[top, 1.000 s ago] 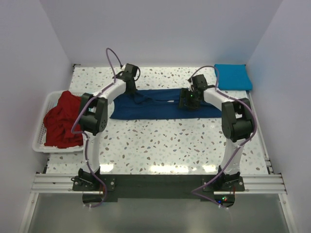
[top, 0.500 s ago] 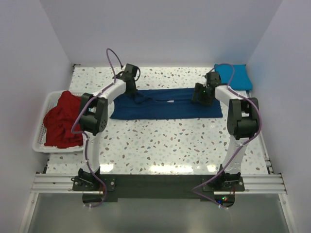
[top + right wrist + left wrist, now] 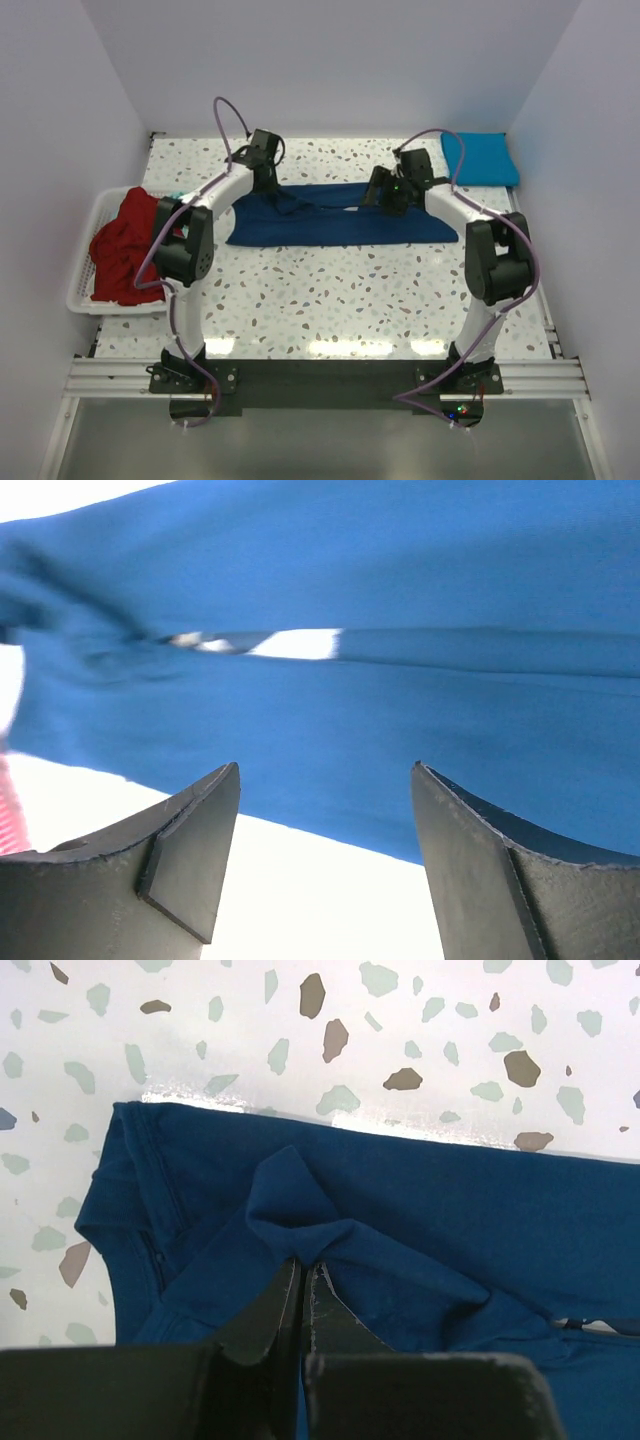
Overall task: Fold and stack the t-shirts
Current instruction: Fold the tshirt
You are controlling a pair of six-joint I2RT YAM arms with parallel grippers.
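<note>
Two grippers are working the navy t-shirt, lying banded mid-frame: left gripper is pinching a ridge at its frame-left end, right gripper is hovering wide over its right half. Mid-fold; next likely needing a right-side grab.

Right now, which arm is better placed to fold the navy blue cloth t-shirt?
Left, likely: the left gripper is shut on a pinch of the navy blue t-shirt; the right gripper is open, empty.
</note>
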